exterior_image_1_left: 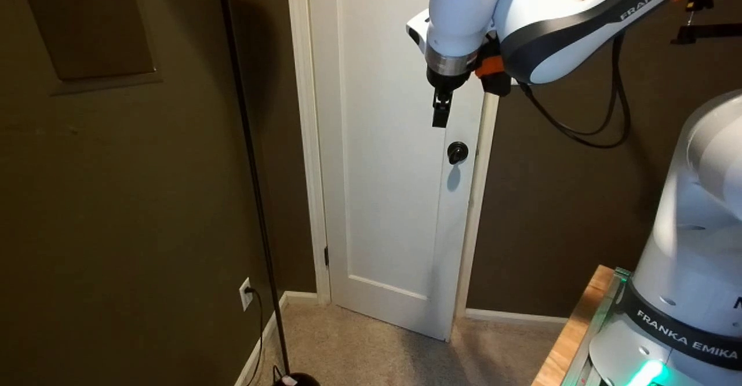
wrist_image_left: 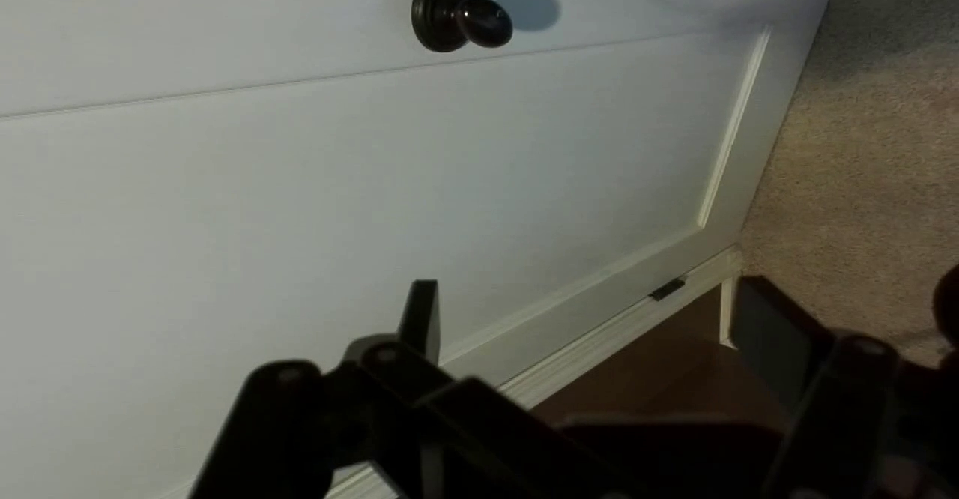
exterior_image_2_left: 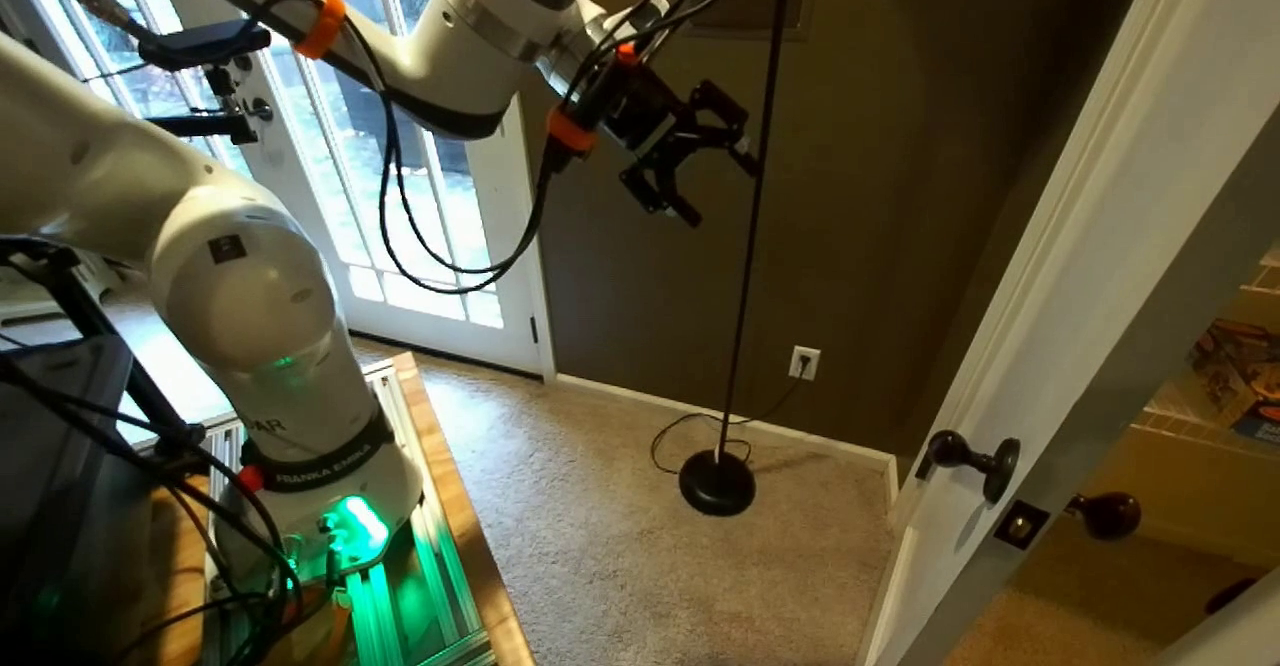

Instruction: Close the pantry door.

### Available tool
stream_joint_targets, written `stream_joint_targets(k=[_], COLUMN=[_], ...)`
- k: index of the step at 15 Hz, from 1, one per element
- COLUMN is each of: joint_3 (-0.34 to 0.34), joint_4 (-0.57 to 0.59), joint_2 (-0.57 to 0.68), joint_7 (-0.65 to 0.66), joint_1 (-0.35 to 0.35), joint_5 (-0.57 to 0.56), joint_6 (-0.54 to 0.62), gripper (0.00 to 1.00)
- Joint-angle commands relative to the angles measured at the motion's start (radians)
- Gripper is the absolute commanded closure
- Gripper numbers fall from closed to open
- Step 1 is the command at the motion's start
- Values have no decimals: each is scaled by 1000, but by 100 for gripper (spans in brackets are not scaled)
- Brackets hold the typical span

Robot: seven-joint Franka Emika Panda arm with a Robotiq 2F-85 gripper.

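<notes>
The tall white panelled pantry door (exterior_image_1_left: 394, 189) stands ajar before the black 2-fingered gripper (exterior_image_2_left: 717, 186), which is spread wide and hangs apart from it. In the wrist view, the door's dark round knob (wrist_image_left: 485, 22) shows beyond the gripper. A thin black pole (exterior_image_2_left: 745, 266) on a round black base (exterior_image_2_left: 717, 486) rises on the hinge side, before the dark brown wall (exterior_image_2_left: 870, 226); whether it touches the gripper I cannot tell.

The white arm (exterior_image_2_left: 250, 286) has orange bands (exterior_image_2_left: 322, 21), FRANKA lettering (exterior_image_1_left: 645, 2), black cables (exterior_image_2_left: 440, 289) and fingers (wrist_image_left: 775, 334).
</notes>
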Motion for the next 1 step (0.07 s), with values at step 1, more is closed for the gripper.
stream_joint_targets(k=[1], joint_3=[43], joint_4=[-2], joint_2=[2], joint_7=[-12], joint_1=[-49], joint_5=[22], joint_6=[23], gripper=[0])
